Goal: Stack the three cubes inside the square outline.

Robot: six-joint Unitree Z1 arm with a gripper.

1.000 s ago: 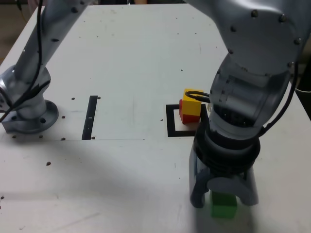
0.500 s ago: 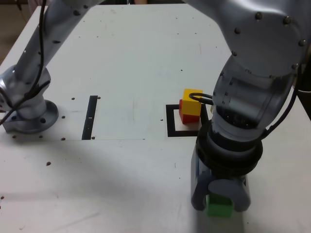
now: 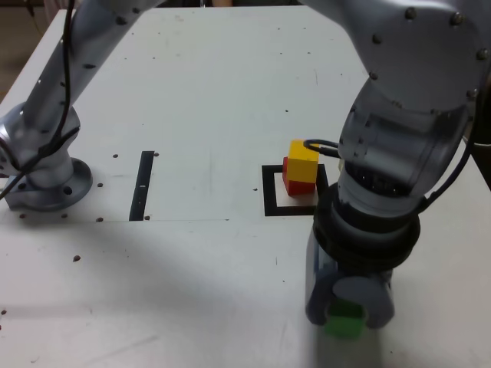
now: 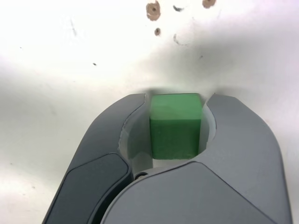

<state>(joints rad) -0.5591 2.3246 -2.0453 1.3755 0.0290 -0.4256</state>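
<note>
Pinching the green cube (image 4: 175, 127), the end effector (image 4: 176, 123) hides the red cube (image 3: 299, 178) and yellow cube (image 3: 304, 159) from the wrist view.Squeezing the green cube (image 4: 175, 127), the end effector (image 4: 176, 123) works; only the exterior view shows yellow (image 3: 304, 159) on red (image 3: 299, 186).

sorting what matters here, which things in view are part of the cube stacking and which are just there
Part of the job:
- green cube, between the gripper's jaws
- yellow cube
- red cube
- square outline

Just there:
- black strip

In the exterior view, the tabletop (image 3: 207, 115) was brightly lit and softly shadowed toward five o'clock; the wrist view was seemingly overexposed.
</note>
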